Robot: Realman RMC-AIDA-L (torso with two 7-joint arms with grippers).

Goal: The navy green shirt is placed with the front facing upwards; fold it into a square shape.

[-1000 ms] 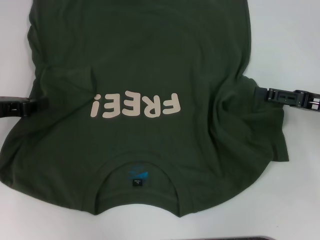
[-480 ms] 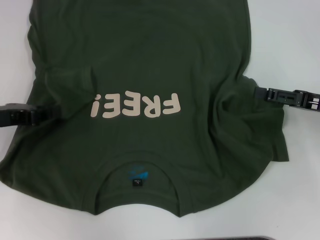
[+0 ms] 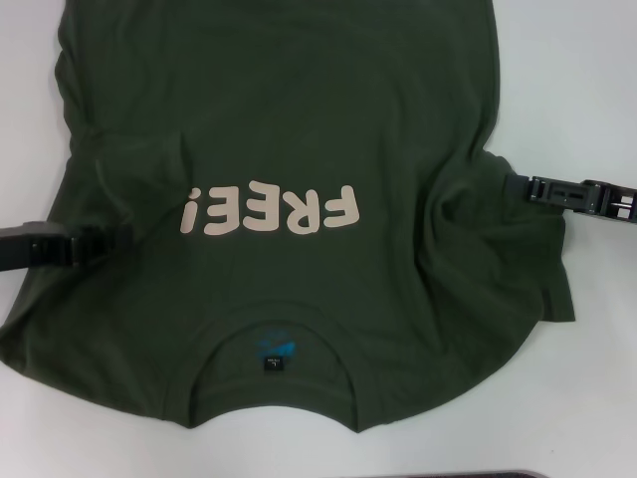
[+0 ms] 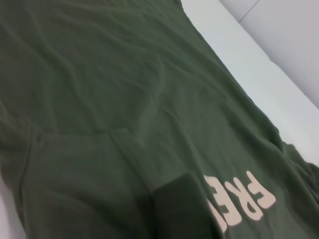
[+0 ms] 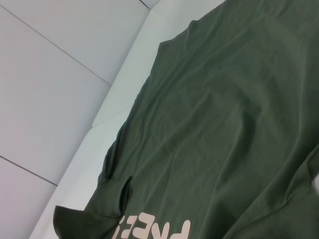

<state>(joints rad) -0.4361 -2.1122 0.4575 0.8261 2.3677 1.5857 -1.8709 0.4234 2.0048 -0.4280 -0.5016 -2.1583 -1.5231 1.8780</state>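
Barely begun: the navy green shirt (image 3: 289,199) lies spread front-up on the white surface (image 3: 587,90), only the left sleeve tucked inward. Beside its "FREE!" lettering (image 3: 269,209), left pincer (image 3: 100,243) and right pincer (image 3: 518,185) rest at the shirt's sides; I cannot tell their grip.

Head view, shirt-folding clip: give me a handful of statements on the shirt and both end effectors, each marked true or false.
1. The navy green shirt lies with its cream lettering facing up. True.
2. The collar is at the far edge, away from the robot. False: it is at the near edge, with the neck tag showing inside it.
3. The left end effector is over the shirt's left side, beside the lettering. True.
4. The right end effector is parked off the table, far from the cloth. False: it is at the shirt's right edge, by bunched fabric.
5. The shirt is already folded into a square. False: the body is still spread out.
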